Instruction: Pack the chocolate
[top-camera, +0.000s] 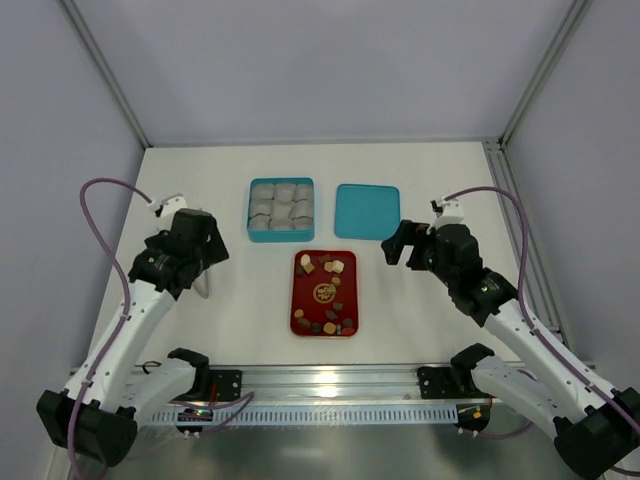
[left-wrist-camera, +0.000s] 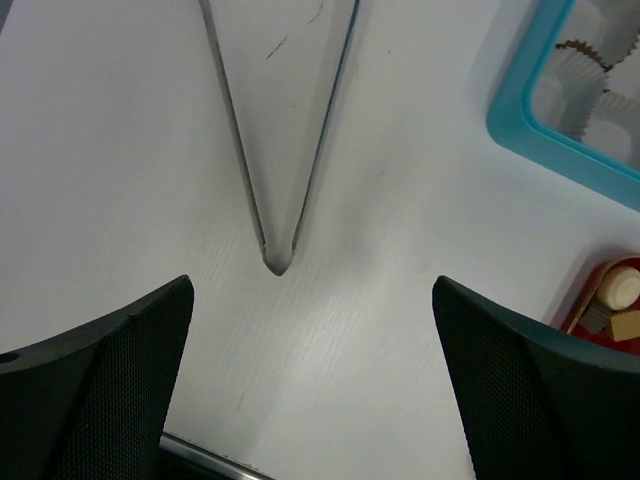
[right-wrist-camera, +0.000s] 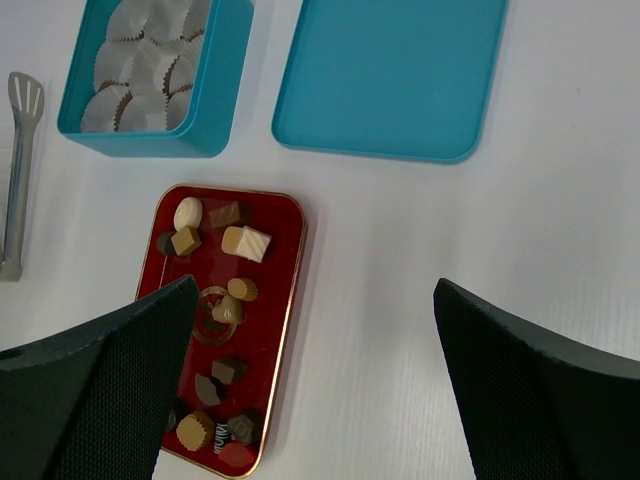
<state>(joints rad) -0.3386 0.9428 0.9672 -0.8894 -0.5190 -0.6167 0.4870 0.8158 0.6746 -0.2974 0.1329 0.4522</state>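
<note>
Right wrist finger (right-wrist-camera: 90, 400) hides some chocolate (right-wrist-camera: 245, 242) on the red tray (right-wrist-camera: 272, 340); left pincer (left-wrist-camera: 312, 290), right pincer (right-wrist-camera: 315, 290) gape empty.

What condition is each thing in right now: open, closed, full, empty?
Teal box: open.
Paper cups: inside it, look empty.
Lid: off, flat beside the box.
Red tray: holding the chocolate.
Tongs: lying untouched.
Left gripper: open, empty.
Right gripper: open, empty.
</note>
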